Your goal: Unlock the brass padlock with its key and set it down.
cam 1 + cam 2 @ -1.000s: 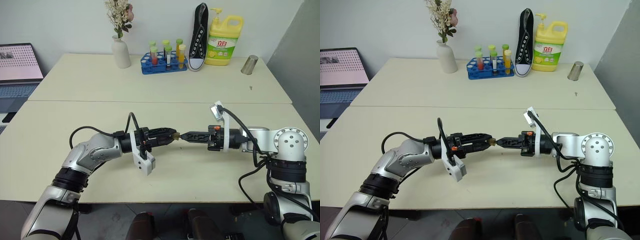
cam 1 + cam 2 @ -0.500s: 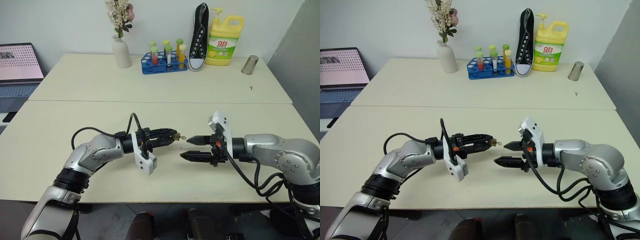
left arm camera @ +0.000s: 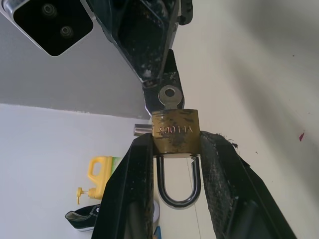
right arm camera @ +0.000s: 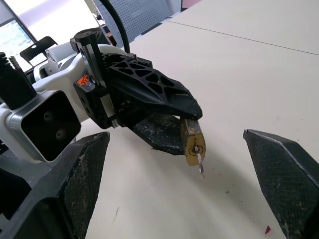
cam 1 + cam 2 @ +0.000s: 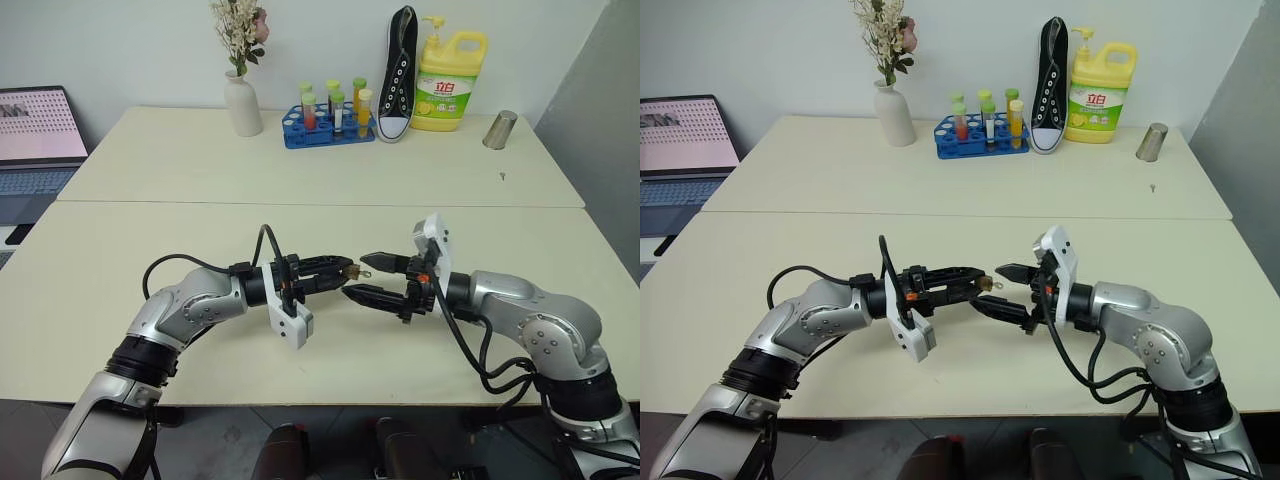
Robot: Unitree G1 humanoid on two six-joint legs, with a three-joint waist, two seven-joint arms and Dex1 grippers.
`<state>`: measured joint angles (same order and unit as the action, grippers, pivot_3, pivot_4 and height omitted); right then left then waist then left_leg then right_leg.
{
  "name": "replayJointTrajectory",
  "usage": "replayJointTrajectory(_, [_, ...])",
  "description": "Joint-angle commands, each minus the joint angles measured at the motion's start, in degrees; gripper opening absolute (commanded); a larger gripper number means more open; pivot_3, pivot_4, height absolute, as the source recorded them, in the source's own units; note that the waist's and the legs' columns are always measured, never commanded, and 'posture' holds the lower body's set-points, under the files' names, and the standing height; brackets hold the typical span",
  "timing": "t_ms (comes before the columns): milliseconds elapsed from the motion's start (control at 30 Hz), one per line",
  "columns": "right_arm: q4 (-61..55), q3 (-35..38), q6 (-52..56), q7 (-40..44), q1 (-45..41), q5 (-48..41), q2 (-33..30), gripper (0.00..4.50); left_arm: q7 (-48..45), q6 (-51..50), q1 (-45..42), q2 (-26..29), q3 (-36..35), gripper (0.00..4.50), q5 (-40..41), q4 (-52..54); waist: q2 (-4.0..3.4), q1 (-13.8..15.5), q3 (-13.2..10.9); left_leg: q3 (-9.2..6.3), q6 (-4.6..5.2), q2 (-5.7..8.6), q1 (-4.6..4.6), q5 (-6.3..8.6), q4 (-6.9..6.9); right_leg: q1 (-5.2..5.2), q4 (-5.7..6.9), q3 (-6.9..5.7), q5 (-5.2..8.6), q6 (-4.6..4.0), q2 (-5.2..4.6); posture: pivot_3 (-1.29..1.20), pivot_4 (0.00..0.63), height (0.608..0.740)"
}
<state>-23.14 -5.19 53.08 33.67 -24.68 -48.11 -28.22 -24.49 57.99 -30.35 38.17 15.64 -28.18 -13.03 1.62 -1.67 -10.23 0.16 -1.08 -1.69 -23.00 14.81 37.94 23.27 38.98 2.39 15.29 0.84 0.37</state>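
Note:
My left gripper (image 5: 345, 270) points level toward the right and is shut on the brass padlock (image 3: 175, 131), gripping the sides of its body above the table. The silver shackle (image 3: 178, 185) lies back between the fingers, one leg sprung out of the body. The key (image 3: 169, 96) sticks out of the padlock's base, toward the right gripper. My right gripper (image 5: 366, 278) faces it, open wide, with one finger above and one below the key end. In the right wrist view the padlock (image 4: 192, 141) and key (image 4: 200, 163) hang between its spread fingertips (image 4: 82, 169), untouched.
At the table's far side stand a white vase with flowers (image 5: 241, 105), a blue rack of test tubes (image 5: 328, 125), a black shoe (image 5: 397, 75), a yellow detergent bottle (image 5: 448, 80) and a metal cup (image 5: 499, 130). A laptop (image 5: 35, 130) sits at the far left.
The right gripper let go of the key and opened wide, drew back, rolled, then returned so its fingers straddle the key end. The left gripper and padlock stayed put.

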Motion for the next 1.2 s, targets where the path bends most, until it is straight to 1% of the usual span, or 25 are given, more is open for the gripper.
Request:
replayJointTrajectory(33, [-0.2,0.6,-0.9,0.5,-1.5,0.7,0.6,4.50,0.7,0.5,-1.1,0.0,-0.4,0.96,1.5,0.7,0.00,0.0,0.0,-0.01,0.00,0.00,0.00,0.00,0.00,0.00,0.00,0.00,0.00,0.00,0.00,0.00,0.150,0.740])
replayJointTrajectory(133, [1.0,1.0,0.2,0.1,-1.9,-0.5,2.0,3.88,0.9,0.6,-1.6,-0.1,-0.4,0.96,1.3,0.3,0.00,0.0,0.0,-0.02,0.00,-0.01,0.00,0.00,-0.01,0.00,0.00,0.00,0.00,0.00,0.01,0.00,0.150,0.740])
replayJointTrajectory(267, [1.5,0.6,0.0,0.9,-2.3,0.8,2.1,2.45,0.9,0.6,-1.8,-0.2,-0.4,0.96,1.3,-0.1,0.00,0.0,0.0,-0.01,0.00,0.00,0.00,0.00,-0.01,0.00,0.01,-0.01,0.00,0.00,0.01,0.00,0.150,0.740])
replayJointTrajectory(467, [1.9,1.2,0.6,1.3,-2.6,0.0,2.6,0.21,1.2,0.7,-2.0,-0.4,-0.3,0.96,1.0,-0.5,0.00,0.0,0.0,-0.01,0.00,0.00,0.00,0.00,-0.01,0.00,0.00,0.00,0.00,-0.01,0.01,0.00,0.150,0.740])
replayJointTrajectory(500, [1.9,1.1,0.5,1.4,-2.6,0.1,2.5,0.15,1.2,0.7,-1.9,-0.4,-0.3,0.96,1.0,-0.5,0.00,0.0,0.0,-0.02,0.00,0.00,0.00,0.00,-0.01,0.00,0.01,0.00,0.00,-0.01,0.01,0.00,0.150,0.740])
replayJointTrajectory(1000, [2.3,1.0,0.3,3.7,-3.2,0.2,2.4,0.15,-1.7,0.5,-2.1,-0.1,1.5,0.96,4.4,-2.3,0.00,0.0,0.0,-0.02,0.00,0.00,0.00,0.00,0.00,0.00,0.01,-0.01,0.00,-0.01,0.01,0.00,0.150,0.740])
replayJointTrajectory(1067, [2.5,1.0,0.3,4.0,-3.2,0.3,2.3,0.15,-3.3,-0.3,-1.3,0.2,1.9,1.72,7.7,-1.7,0.00,0.0,0.0,-0.01,0.00,0.00,0.00,0.00,0.00,0.00,0.01,-0.01,0.00,-0.01,0.01,0.00,0.150,0.740])
replayJointTrajectory(1100, [2.5,1.0,0.2,4.1,-3.2,0.4,2.3,0.15,-4.0,-0.7,-0.9,0.4,2.2,1.97,9.0,-1.4,0.00,0.0,0.0,-0.01,0.00,0.00,0.00,0.00,0.00,0.00,0.01,-0.01,0.00,-0.01,0.02,0.00,0.150,0.740])
replayJointTrajectory(1200, [3.1,1.1,-0.2,4.6,-3.4,1.2,2.1,0.15,-5.1,0.1,0.0,1.1,2.1,2.96,11.4,-0.9,0.00,0.0,0.0,-0.02,0.00,-0.01,0.00,0.00,0.00,0.00,0.01,-0.01,0.00,-0.01,0.02,0.00,0.150,0.740])
